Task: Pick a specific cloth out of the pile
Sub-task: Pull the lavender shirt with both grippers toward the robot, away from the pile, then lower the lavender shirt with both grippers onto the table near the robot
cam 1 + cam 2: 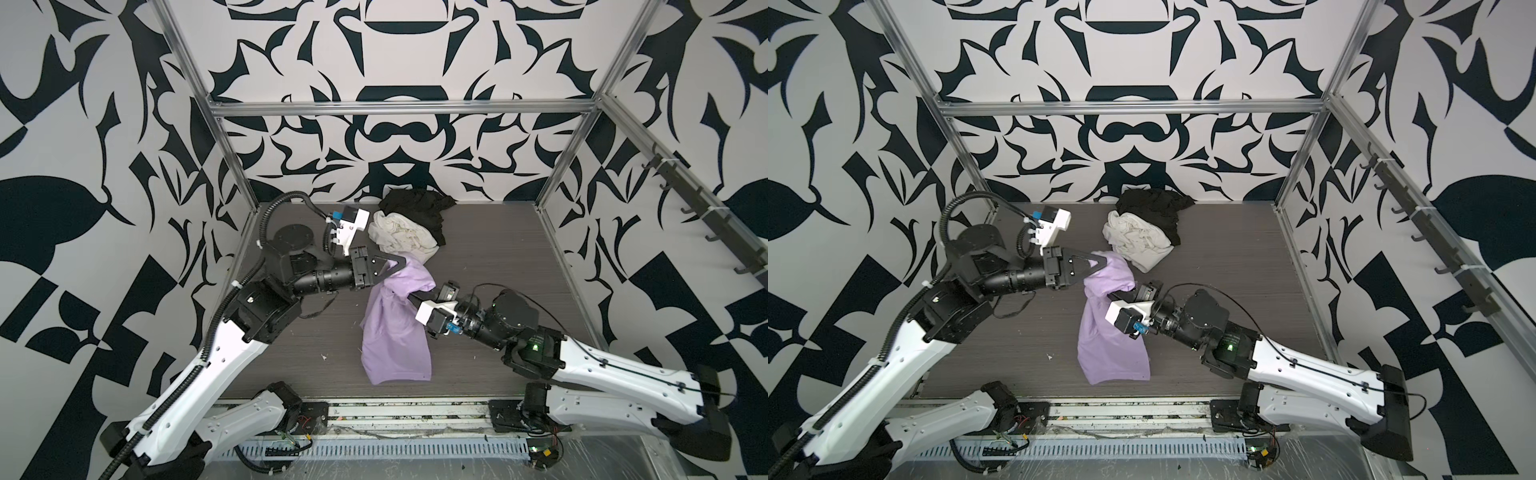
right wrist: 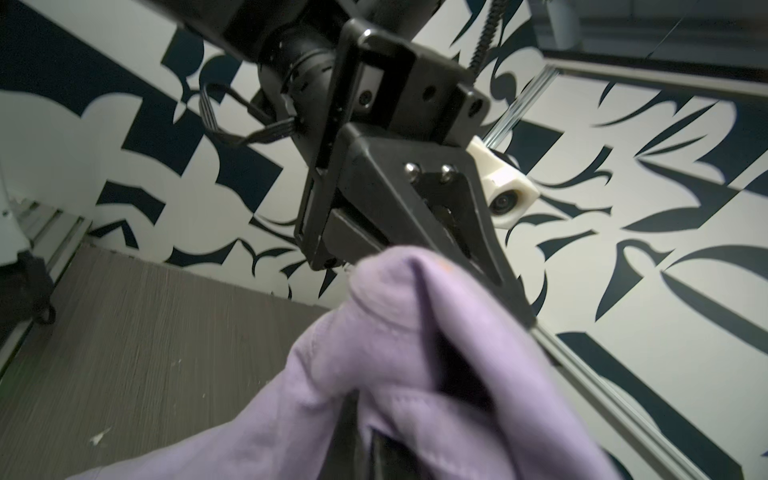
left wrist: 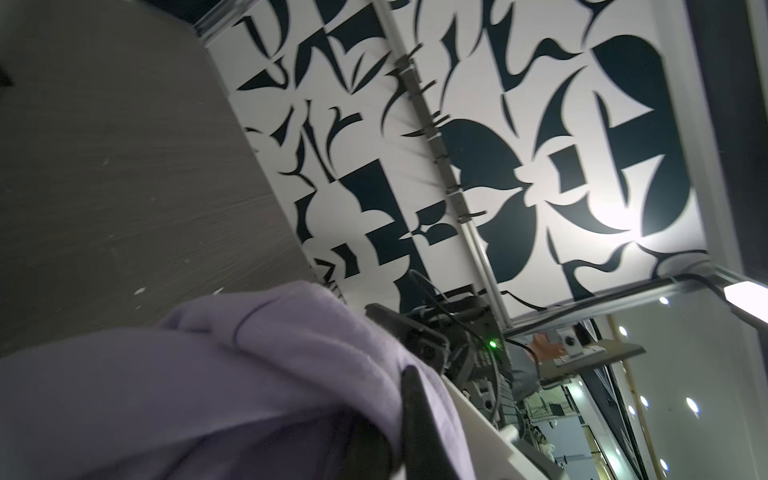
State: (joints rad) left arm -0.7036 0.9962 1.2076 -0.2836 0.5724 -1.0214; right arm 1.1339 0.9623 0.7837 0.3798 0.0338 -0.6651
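Now the left hand [image 1: 401, 262] and the right hand [image 1: 409, 296] are both pinched shut on the purple cloth [image 1: 395, 340], holding its top up. Its bottom hangs over the bench [image 1: 498, 257], away from the pile [image 1: 405, 232].

Each arm is built from glossy white moulded link shells [image 1: 232, 353] joined by black cylindrical joint housings [image 1: 328, 280]. On the left arm, a black corrugated cable conduit [image 1: 214, 328] runs along the outside of the shell and is fastened with white ties. On the right arm, a thin black cable [image 1: 642, 374] is clipped along the shell, and green indicator lights [image 1: 535, 345] glow on the joint housings. The left gripper [image 1: 402, 261] is matt black, with flat triangular finger plates [image 2: 453, 216] fixed by two silver screws [image 2: 428, 170]. Each wrist carries a white camera housing [image 1: 357, 222] with a blue connector [image 1: 340, 215] and a round lens [image 2: 505, 203]. Both arms are mounted on black base plates [image 1: 313, 411].
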